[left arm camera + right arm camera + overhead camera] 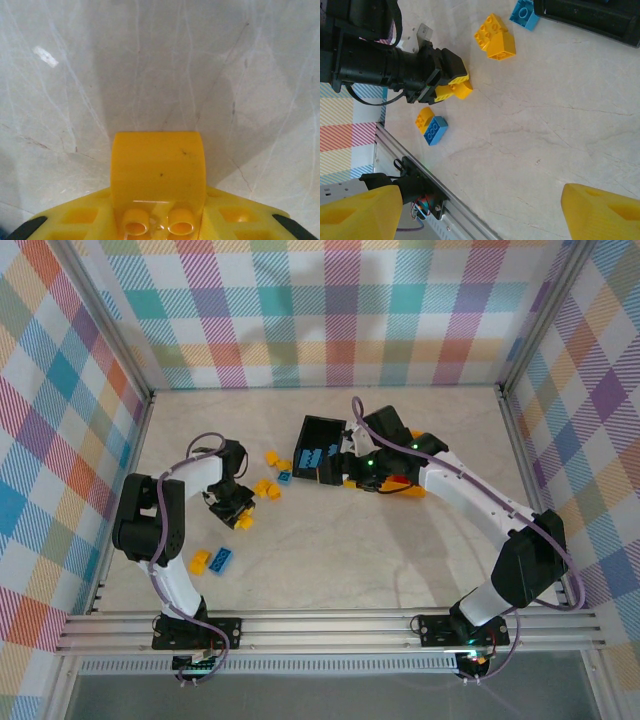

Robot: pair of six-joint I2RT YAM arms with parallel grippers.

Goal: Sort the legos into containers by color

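- The left gripper (236,505) sits left of centre in the top view, low over the marble-patterned table (330,560).
- Its jaws are closed narrowly on a yellow lego brick (157,172). In the left wrist view the brick stands in the lower middle, pinched between the two yellow fingers (80,217), with two of its studs showing at the bottom edge.
- The right wrist view shows the same grip from the side, with the brick sticking out past the black gripper body at left of centre.
- The right gripper (480,212) has its jaws wide apart. Its yellow fingertips sit in the lower left and lower right corners of the right wrist view, with bare tabletop between them and no brick there.
- The black bin (320,448) lies tilted just above centre in the top view, with blue legos (308,457) inside it. The right arm's wrist is just to its right.
- A yellow-orange bin (408,485) shows partly under the right arm, right of the black bin. I cannot make out its contents.
- Between the black bin and the left gripper lie loose pieces: a yellow brick (271,456), a small blue brick (285,476) and a yellow cluster (265,488).
- Lower left in the top view, a yellow piece (199,561) and a blue piece (221,558) lie side by side, close together and well apart from both sets of jaws.
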